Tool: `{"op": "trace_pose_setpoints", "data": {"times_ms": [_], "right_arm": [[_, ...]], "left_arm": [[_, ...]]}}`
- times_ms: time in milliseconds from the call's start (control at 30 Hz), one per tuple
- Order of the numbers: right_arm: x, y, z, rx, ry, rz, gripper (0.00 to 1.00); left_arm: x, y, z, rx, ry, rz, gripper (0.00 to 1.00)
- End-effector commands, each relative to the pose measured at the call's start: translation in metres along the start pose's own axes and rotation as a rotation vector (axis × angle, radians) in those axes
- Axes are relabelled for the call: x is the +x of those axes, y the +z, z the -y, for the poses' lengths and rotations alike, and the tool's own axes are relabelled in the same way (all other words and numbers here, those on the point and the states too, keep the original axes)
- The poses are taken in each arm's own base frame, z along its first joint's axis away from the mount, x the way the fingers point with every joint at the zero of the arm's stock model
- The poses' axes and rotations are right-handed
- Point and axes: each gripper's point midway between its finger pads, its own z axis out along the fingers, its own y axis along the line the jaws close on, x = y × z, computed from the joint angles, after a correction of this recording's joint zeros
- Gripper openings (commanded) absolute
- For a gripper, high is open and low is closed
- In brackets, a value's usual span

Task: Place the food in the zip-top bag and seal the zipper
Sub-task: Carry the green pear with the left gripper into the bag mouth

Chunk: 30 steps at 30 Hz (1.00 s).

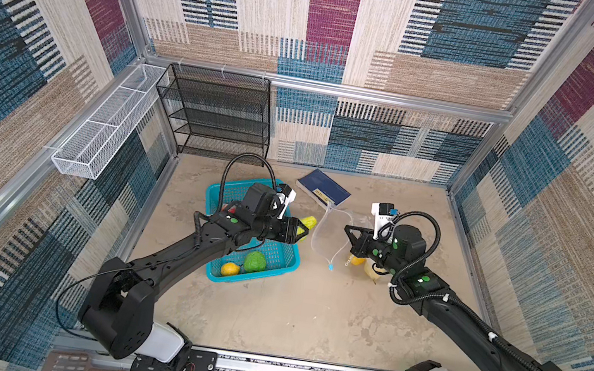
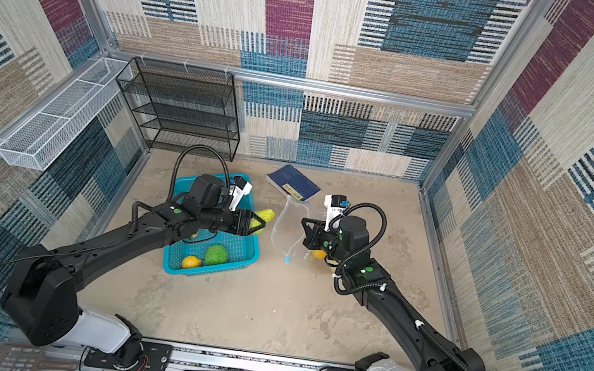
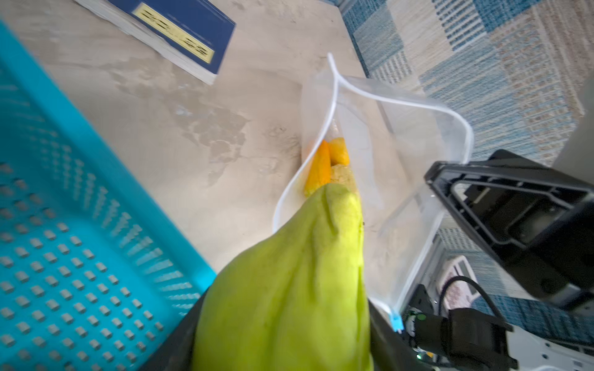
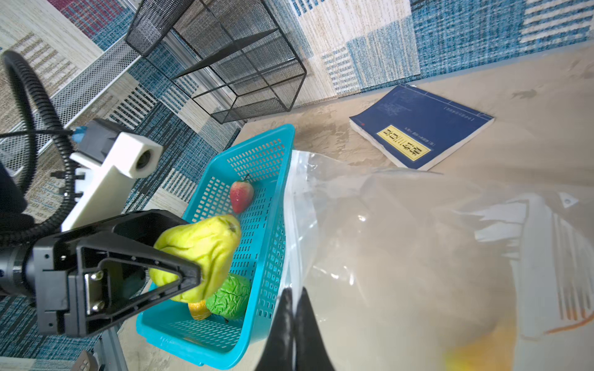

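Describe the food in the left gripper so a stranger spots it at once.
Find the teal basket left of centre in both top views. Between it and the clear bag, the left gripper holds a toy fruit aloft. It is pale yellow-green, lumpy and pear-shaped, unlike the dark green wrinkled ball and yellow-orange fruit in the basket.

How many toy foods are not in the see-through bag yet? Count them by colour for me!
Red plastic strawberry, in the teal perforated plastic basket: 1
Another red food, mostly hidden, in the basket: 1
Green bumpy ball, in the basket: 1
Yellow-orange round fruit, in the basket: 1
Yellow-green lumpy pear-shaped fruit, held in the left gripper: 1
Total seen outside the clear zip-top bag: 5
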Motion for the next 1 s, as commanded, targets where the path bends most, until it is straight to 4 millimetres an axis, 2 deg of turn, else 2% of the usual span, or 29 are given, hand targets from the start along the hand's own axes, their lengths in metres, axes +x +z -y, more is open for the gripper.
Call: {"op": "trace_pose_setpoints", "data": {"times_ms": [0,200,433,700,967], "right_arm": [[-0.009,-0.001,-0.016,-0.07,-0.019,0.022,0.0],[-0.009,-0.008,-0.027,-0.128,-0.044,0.025,0.0],[-0.007,-0.016,-0.029,-0.134,-0.062,0.041,0.0],[-0.004,-0.017,-0.024,-0.118,-0.061,0.044,0.0],[-0.003,-0.016,-0.024,-0.12,-0.055,0.04,0.0]], "left_arm": [[-0.006,0.016,0.034,0.121,-0.018,-0.004,0.61],[-0.002,0.051,0.046,0.132,-0.025,-0.056,0.59],[-0.001,0.076,0.023,0.003,-0.042,-0.058,0.57],[0.018,0.078,0.007,-0.211,0.081,-0.123,0.61],[0.021,0.078,0.009,-0.23,0.093,-0.138,0.72]]}}
